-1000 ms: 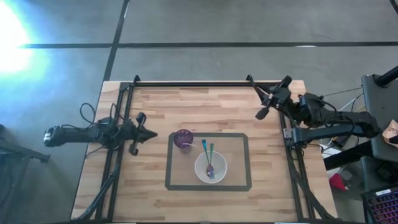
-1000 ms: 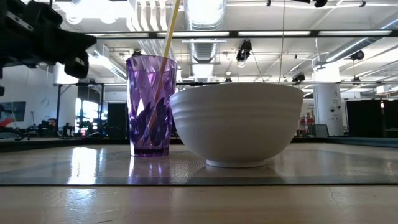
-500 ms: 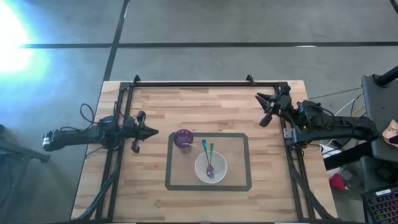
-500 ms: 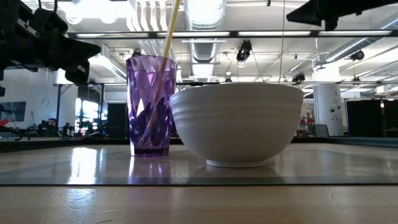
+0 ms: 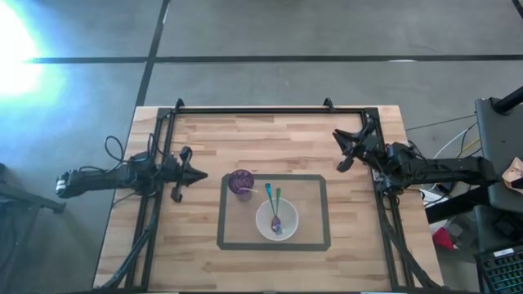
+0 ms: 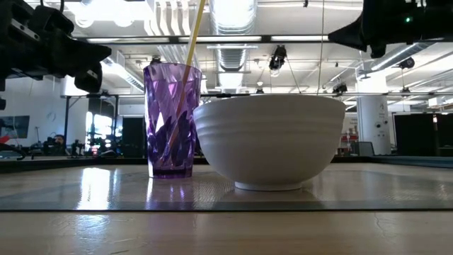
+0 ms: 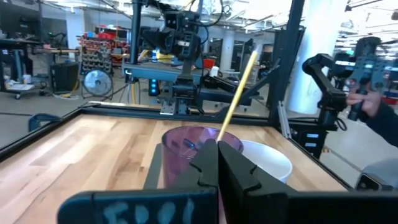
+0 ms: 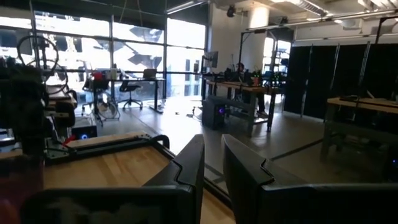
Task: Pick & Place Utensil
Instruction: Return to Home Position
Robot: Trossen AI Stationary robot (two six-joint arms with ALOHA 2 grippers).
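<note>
Violet cup point(image 5: 241, 183) at centre; our left gripper point(image 5: 198, 174) at nine o'clock sits pinched closed, our right gripper point(image 5: 338, 150) at two barely parted.

Low view: straw point(image 6: 192, 42) top cropped; bowl point(image 6: 269, 138) hides fork point(image 5: 268, 193), spoon point(image 5: 278, 196).

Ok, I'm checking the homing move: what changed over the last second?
The right gripper came down as its arm folded lower by the table's right edge, entering the low view's upper right. The left gripper barely shifted and stays shut, pointing at the violet plastic cup. The cup, yellow straw, white bowl, green spoon and blue fork stayed put.
</note>
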